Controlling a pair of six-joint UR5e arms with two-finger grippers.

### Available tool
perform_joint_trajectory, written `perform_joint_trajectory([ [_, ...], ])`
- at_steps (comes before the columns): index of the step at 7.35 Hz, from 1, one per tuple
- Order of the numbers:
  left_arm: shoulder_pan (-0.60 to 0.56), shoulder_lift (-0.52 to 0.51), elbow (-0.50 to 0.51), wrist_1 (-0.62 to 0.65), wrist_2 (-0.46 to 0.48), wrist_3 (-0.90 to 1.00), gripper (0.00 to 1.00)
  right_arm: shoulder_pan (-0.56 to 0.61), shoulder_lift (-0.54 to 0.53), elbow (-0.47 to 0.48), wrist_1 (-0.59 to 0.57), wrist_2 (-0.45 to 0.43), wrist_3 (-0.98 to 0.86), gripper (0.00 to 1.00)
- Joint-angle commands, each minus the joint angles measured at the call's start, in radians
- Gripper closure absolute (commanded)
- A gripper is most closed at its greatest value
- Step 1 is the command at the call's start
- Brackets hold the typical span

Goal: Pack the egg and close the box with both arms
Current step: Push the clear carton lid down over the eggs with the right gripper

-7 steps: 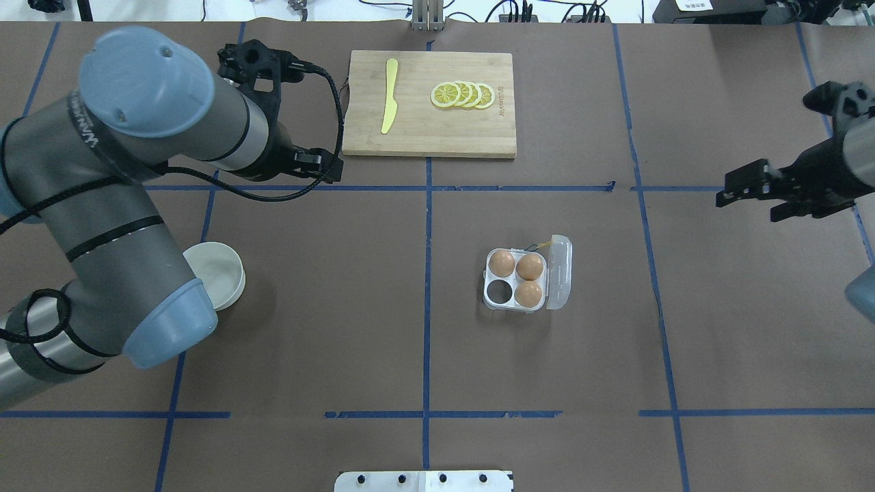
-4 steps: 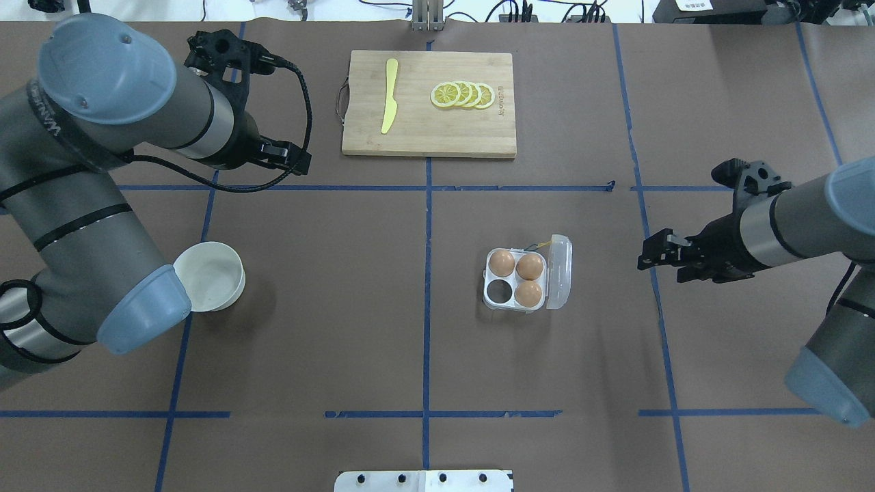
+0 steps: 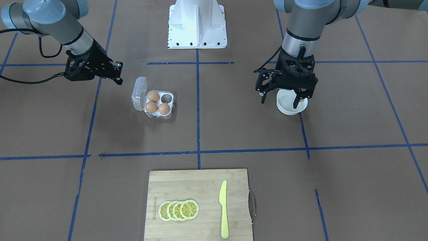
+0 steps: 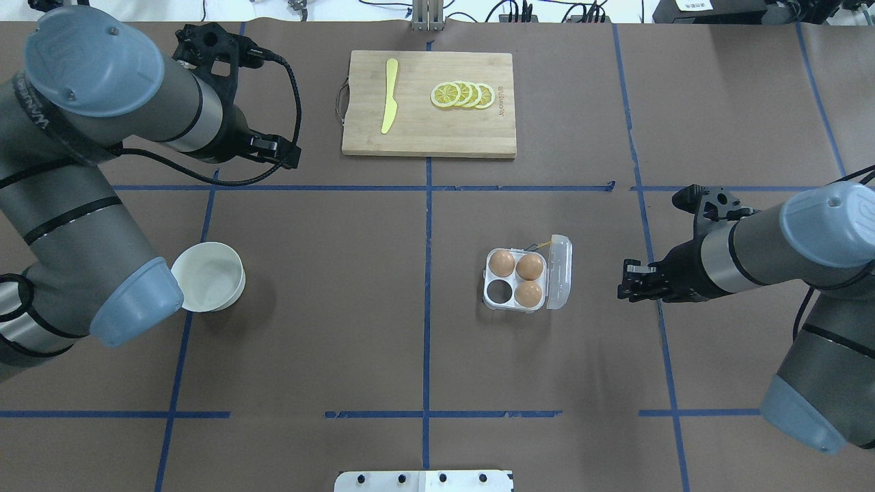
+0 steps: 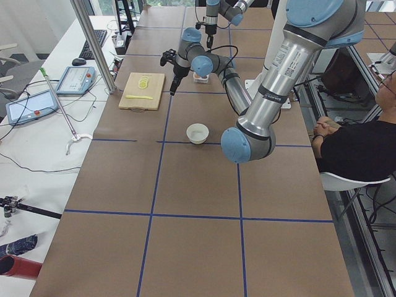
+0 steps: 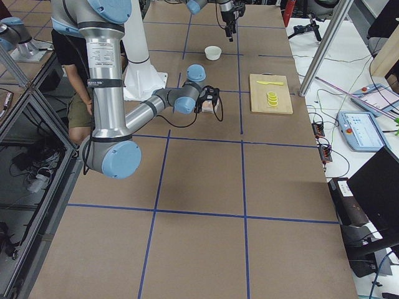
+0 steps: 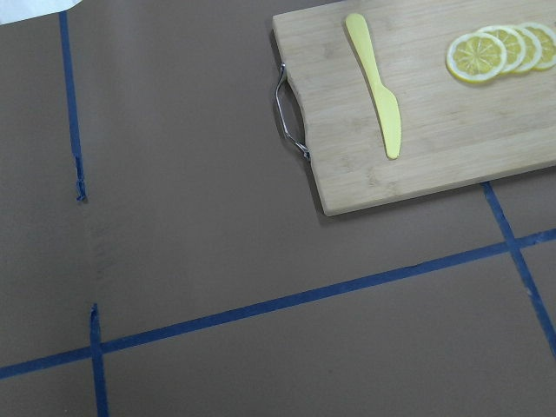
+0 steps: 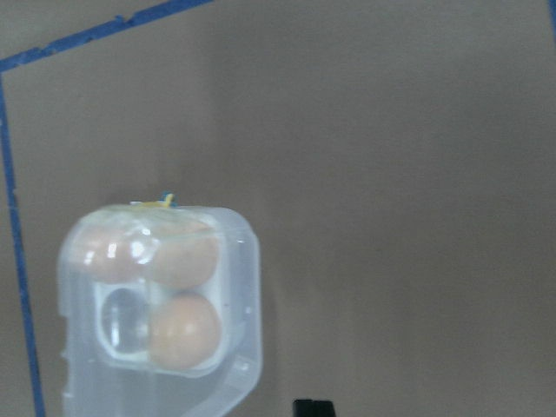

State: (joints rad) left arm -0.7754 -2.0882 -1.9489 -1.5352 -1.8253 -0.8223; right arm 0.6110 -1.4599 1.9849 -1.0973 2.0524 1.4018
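The box (image 4: 491, 279) stands right of the table's centre, its clear lid (image 4: 560, 272) open and upright on the right side. Three brown eggs (image 4: 530, 266) fill three cells; the near-left cell (image 4: 499, 292) is empty. It also shows in the front view (image 3: 169, 113), and the right wrist view looks through the lid (image 8: 243, 287). My right gripper (image 4: 623, 281) is shut and empty, just right of the lid and not touching it. My left gripper (image 3: 279, 99) is open and empty, held high over the far left of the table (image 4: 280, 154).
A round white bowl (image 4: 208, 277) sits at the left and looks empty. A wooden cutting board (image 4: 424, 133) at the far middle holds a yellow knife (image 4: 389, 96) and lemon slices (image 4: 463, 94). The white pedestal (image 3: 197, 25) stands at the robot's edge.
My right arm has swung in from the far right toward the box and is still moving beside its lid. My left arm has drawn back a little to the left, away from the board.
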Motion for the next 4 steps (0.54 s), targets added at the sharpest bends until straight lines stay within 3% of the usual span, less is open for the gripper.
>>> perform_joint_trajectory([
  [1,-0.001,0.02,0.002,-0.006,0.0,0.002,0.0,-0.025,0.202,-0.049,-0.144,-0.006,0.0,1.0],
  [2,-0.001,0.023,0.005,-0.006,0.0,0.002,0.0,-0.027,0.311,-0.081,-0.224,-0.018,-0.003,1.0],
  [4,-0.001,0.042,0.005,-0.034,-0.002,0.0,0.0,-0.034,0.392,-0.124,-0.24,-0.026,-0.004,1.0],
])
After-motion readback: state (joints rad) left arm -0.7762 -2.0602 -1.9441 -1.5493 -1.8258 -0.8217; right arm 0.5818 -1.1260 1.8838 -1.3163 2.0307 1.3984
